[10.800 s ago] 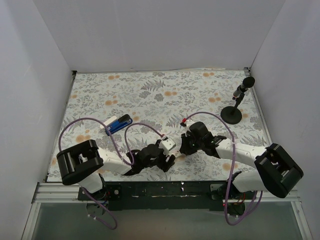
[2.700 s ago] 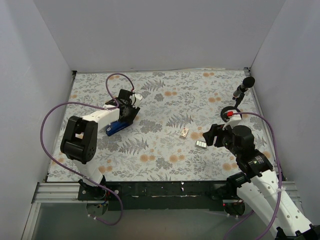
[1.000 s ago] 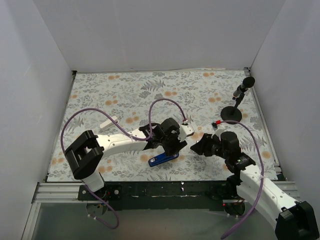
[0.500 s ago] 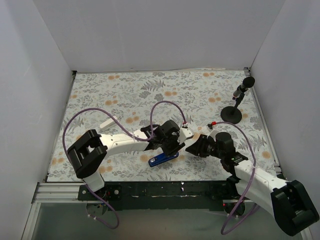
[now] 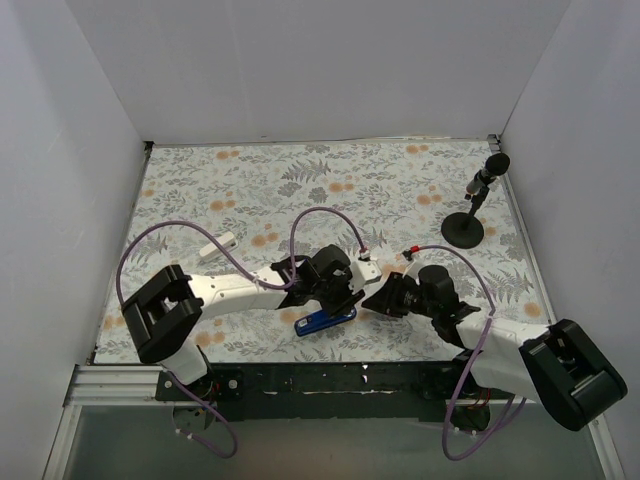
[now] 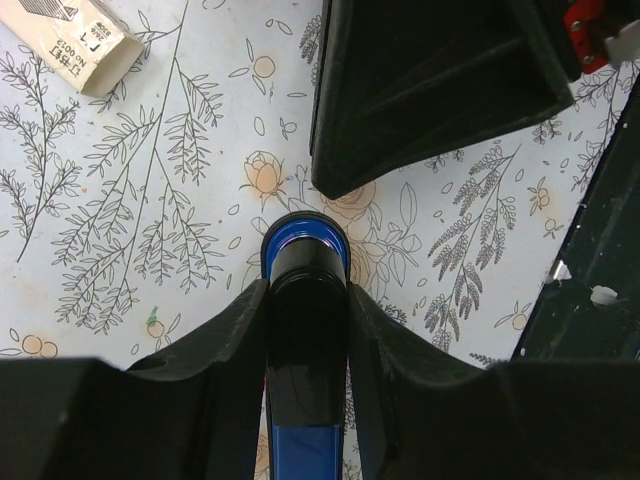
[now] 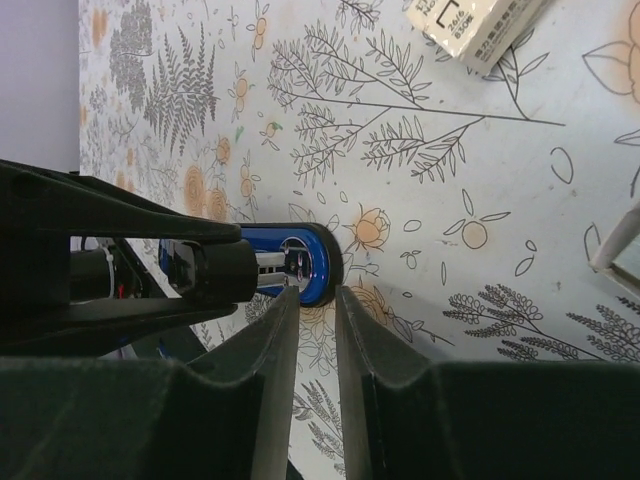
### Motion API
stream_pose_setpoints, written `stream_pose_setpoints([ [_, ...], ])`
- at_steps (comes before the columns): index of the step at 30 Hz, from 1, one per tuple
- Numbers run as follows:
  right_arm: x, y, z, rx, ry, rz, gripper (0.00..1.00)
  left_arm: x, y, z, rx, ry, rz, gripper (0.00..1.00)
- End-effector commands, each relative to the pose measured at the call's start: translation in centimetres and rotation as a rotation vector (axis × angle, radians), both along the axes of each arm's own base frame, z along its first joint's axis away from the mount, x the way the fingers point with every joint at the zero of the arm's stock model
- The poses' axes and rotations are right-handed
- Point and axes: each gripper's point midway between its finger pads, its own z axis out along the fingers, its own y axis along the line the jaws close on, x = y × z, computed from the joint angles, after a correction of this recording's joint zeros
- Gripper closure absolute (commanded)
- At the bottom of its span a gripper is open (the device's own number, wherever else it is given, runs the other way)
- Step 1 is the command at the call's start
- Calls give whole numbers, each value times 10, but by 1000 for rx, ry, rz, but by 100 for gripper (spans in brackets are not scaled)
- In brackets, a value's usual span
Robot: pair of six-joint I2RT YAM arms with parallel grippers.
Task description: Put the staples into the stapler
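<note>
The blue stapler (image 5: 325, 320) lies near the table's front edge, its silvery rail showing in the right wrist view (image 7: 283, 266). My left gripper (image 5: 333, 300) is shut on it. In the left wrist view both fingers press the sides of the stapler's (image 6: 305, 245) black part. My right gripper (image 5: 370, 302) sits just right of the stapler's rounded end. Its jaws stand a narrow gap apart with nothing between them (image 7: 317, 292). A pale piece (image 7: 620, 240) is cut off by the right edge of the right wrist view; I cannot tell whether it is the staples.
A small cardboard staple box (image 7: 480, 25) lies on the floral cloth beyond both grippers, at the top left of the left wrist view (image 6: 70, 40). A white piece (image 5: 218, 243) lies far left. A black microphone stand (image 5: 465, 228) stands back right. The dark front rail (image 6: 600, 250) is close by.
My left gripper has closed onto the stapler. The right arm has swung left and lower, bringing its narrowing jaws up to the stapler's end. The stapler has moved nearer the front edge.
</note>
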Motion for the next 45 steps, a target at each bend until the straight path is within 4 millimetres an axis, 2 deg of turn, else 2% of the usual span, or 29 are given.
stream_pose_setpoints([
  [1,7,11,11,47,-47,7,74,-5,-4,30,-114,-36,-13,100],
  [6,1,20,7,62,-29,42,83,-7,-5,36,-166,-55,-16,100],
  [14,-3,31,9,83,-34,88,86,-8,-8,38,-193,-56,-25,100],
  [17,-4,29,5,71,-28,85,80,-8,-8,44,-212,-70,-24,100],
  [21,-5,27,1,47,-20,86,64,-6,-6,59,-258,-108,-15,100],
  [25,-5,26,1,30,-27,92,56,-5,-5,71,-292,-135,-8,100],
  [31,-5,30,12,54,-55,121,55,-4,-9,91,-365,-175,-15,100],
  [39,-5,38,29,104,-80,150,57,-3,-15,97,-388,-182,-25,100],
  [45,-7,39,32,118,-73,155,58,-2,-18,101,-403,-187,-31,100],
])
